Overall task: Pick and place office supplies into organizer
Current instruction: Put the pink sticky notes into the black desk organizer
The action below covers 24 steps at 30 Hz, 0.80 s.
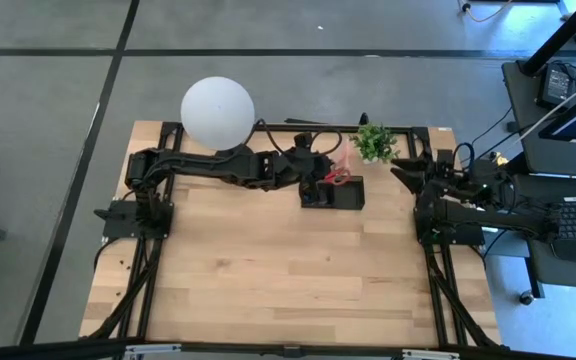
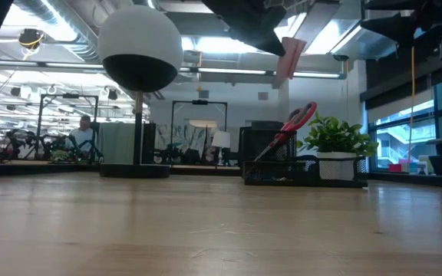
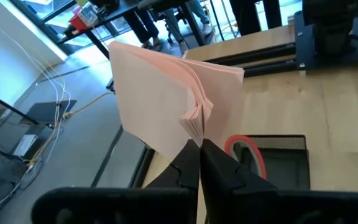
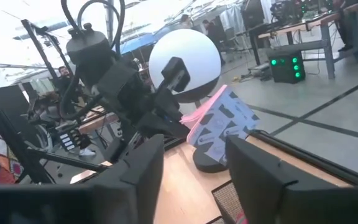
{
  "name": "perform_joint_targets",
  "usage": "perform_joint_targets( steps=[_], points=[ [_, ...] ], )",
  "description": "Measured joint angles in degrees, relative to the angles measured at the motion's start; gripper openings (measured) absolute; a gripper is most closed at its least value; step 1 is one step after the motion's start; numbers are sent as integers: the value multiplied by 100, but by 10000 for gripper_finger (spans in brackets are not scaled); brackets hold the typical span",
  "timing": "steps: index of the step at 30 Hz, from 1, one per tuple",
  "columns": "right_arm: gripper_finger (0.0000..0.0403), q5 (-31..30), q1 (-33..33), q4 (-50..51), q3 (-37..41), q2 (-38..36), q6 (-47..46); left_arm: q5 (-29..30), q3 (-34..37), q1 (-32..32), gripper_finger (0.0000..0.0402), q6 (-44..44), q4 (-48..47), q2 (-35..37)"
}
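Above the far side of the counter [image 1: 268, 270], the left gripper [image 3: 199, 163] hangs over the black organizer [image 1: 333, 193] with its jaws squeezed tight on the pink sticky-note pad [image 3: 166, 106]. It pinches the pad at one edge, and the pages fan out and flop a little. The pad looks light and soft, so I think it will bend and flap if it is held by only a few sheets. A better hold would be across the thick glued edge, where all the pages stick together. It will not break, but it may slip or twist as it drops.

The red-handled scissors [image 1: 340, 177] already stand in the organizer, with the handles poking up and leaning. The pad is in the air just above them, not inside yet. I think the pad needs a free spot beside the scissors, or it may catch on the handles.

The right gripper [image 4: 194, 171] waits at the right side of the counter. Its jaws stand partly open and hold nothing.

A white globe lamp [image 1: 217, 113] and a small green plant [image 1: 373, 142] stand near the organizer
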State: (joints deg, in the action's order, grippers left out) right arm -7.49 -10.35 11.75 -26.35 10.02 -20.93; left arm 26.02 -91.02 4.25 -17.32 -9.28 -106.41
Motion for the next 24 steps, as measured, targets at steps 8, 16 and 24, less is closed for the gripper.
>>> perform_joint_targets(
  steps=[8, 16, 24],
  points=[
    [287, 1, 0, -77, 0, 0, 177, -2, 0, 0, 2, 0, -184, 0],
    [318, -15, 2, -84, -35, 677, 968, -2, 0, -1, 2, 2, -209, 3],
    [319, -6, 1, 527, -1474, 2578, 2283, -11, 0, 0, 2, 22, -461, 7]
  ],
)
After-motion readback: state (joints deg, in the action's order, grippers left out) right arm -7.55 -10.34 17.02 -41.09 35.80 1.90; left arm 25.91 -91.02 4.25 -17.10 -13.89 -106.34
